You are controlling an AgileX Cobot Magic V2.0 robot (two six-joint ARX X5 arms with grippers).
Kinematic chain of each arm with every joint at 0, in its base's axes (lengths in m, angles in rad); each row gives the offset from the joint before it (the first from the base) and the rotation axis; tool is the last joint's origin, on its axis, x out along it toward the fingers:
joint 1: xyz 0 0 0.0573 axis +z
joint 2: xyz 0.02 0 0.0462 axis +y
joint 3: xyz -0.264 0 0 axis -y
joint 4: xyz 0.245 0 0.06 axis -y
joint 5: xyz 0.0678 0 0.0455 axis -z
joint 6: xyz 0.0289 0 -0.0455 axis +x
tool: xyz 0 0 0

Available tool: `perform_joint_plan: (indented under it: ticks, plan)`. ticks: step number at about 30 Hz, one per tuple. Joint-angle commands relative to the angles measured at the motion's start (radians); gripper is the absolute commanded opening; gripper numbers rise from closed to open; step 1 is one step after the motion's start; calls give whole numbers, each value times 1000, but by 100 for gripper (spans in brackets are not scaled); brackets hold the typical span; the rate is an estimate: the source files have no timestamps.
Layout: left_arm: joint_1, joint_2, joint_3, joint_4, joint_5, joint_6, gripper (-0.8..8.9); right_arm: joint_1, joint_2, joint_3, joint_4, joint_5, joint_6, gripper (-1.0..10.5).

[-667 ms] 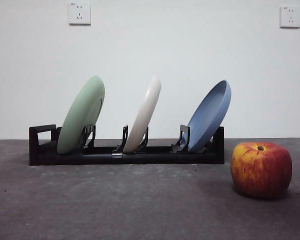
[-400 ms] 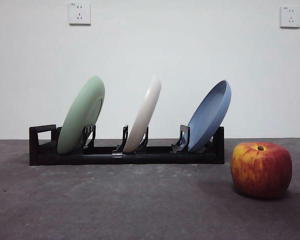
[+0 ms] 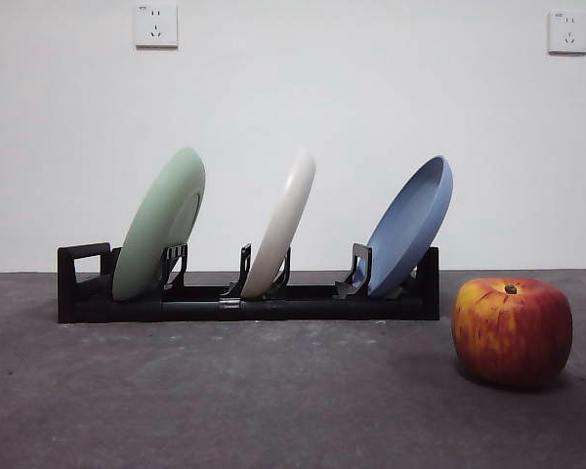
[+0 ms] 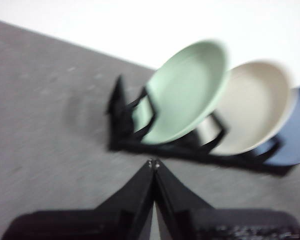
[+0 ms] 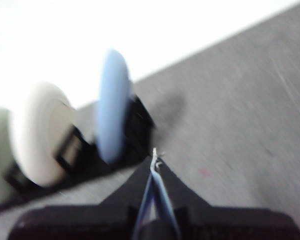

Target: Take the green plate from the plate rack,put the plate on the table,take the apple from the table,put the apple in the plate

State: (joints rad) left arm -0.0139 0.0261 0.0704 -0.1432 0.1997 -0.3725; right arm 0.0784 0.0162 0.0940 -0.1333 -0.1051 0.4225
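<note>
The green plate (image 3: 161, 225) leans in the leftmost slot of the black plate rack (image 3: 225, 303), on the grey table (image 3: 225, 401). The left wrist view shows that plate (image 4: 185, 92) and the rack (image 4: 125, 125) a short way beyond my left gripper (image 4: 153, 164), whose jaws are shut and empty. The red and yellow apple (image 3: 512, 331) sits on the table to the right of the rack. My right gripper (image 5: 155, 153) is shut with nothing in it, a little short of the rack's blue-plate end (image 5: 140, 122). Neither gripper shows in the front view.
A cream-white plate (image 3: 285, 223) stands in the rack's middle slot and a blue plate (image 3: 410, 227) in the right one. The rack's loop handle (image 3: 81, 269) is at its left end. A white wall with two sockets rises behind the table.
Nothing among the things has visibly moved; the front view has only shifted by a pixel or two.
</note>
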Motion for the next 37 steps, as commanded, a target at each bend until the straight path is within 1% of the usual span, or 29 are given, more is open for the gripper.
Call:
perform_joint_plan:
  ticks: [1, 6, 8, 11, 14, 16, 18, 20, 23, 25, 27, 28, 31, 33, 34, 35, 37]
  plan:
    - [3, 16, 71, 12, 61, -64, -5, 0, 24, 96, 21, -19, 28, -16]
    - [3, 100, 217, -9, 138, -64, -5, 0, 158, 301, 5, -43, 10, -16]
    - [3, 149, 286, -24, 171, -63, -5, 0, 235, 399, -29, -87, -20, -16]
    - [2, 245, 401, -47, 234, -61, -5, 0, 370, 565, -126, -181, -61, -16]
    - [2, 354, 527, -102, 308, -51, -5, 0, 514, 745, -277, -264, -68, -16]
    - [2, 435, 626, -169, 361, -13, -5, 1, 616, 874, -401, -320, -80, -16]
    - [2, 512, 727, -261, 393, 34, -5, 1, 703, 991, -521, -370, -116, -16]
    - [2, 597, 845, -385, 406, 105, -5, 1, 797, 1110, -648, -395, -169, -16]
    - [1, 719, 1013, -571, 402, 214, -5, 17, 906, 1257, -813, -393, -242, -16]
    - [0, 795, 1114, -684, 401, 275, -5, 43, 971, 1328, -892, -391, -276, -16]
    - [-1, 871, 1200, -780, 397, 320, -5, 76, 1026, 1381, -947, -369, -299, -16]
    - [-2, 909, 1239, -824, 389, 338, -5, 96, 1054, 1402, -969, -344, -307, -16]
    - [-23, 1004, 1326, -934, 319, 376, -5, 166, 1117, 1433, -1004, -255, -323, -16]
    - [-48, 1051, 1357, -989, 253, 385, -5, 216, 1146, 1434, -1016, -198, -323, -16]
    - [-70, 1079, 1366, -1012, 204, 385, -5, 248, 1167, 1434, -1024, -157, -323, -14]
    - [-90, 1101, 1366, -1020, 170, 385, -5, 273, 1187, 1434, -1028, -127, -323, 6]
    - [-123, 1137, 1366, -1022, 159, 394, -3, 301, 1220, 1434, -1031, -122, -323, 15]
